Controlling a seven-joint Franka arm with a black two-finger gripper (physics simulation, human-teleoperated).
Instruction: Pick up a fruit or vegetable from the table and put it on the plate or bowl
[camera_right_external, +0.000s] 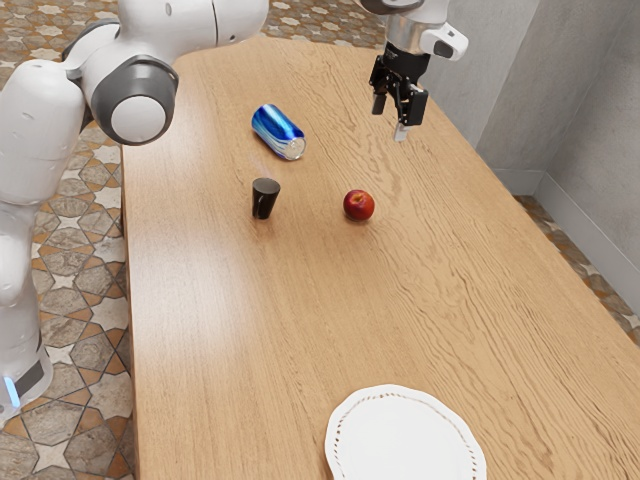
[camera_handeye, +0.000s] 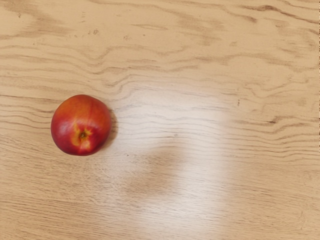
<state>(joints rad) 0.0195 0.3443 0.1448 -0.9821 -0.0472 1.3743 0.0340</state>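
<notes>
**Red round apple (camera_right_external: 358, 205) sits free on the table, pincer hangs empty above it**

Apple in the middle of the light wooden table (camera_right_external: 250, 330), standing alone, nothing touching it. In the wrist view it shows up clean: the red-and-yellow fruit (camera_handeye: 80, 125) resting on bare wood grain (camera_handeye: 210, 75), off to one side of the hand and not right beneath it.

Up to the black two-finger gripper (camera_right_external: 390, 118) now. It hovers high over the far part of the table, beyond the apple and a little toward the exterior view's right. The fingers stand apart with a modest gap, and there is only air between them. No contact with anything.

On the apple's other flank, toward the exterior view's left, a small dark tapered cup (camera_right_external: 264, 198) stands upright. Beyond that, a shiny blue metal can (camera_right_external: 279, 131) lies on its side.

Down at the near edge, well apart from the apple, waits the round white plate with the scalloped rim (camera_right_external: 345, 440).
</notes>
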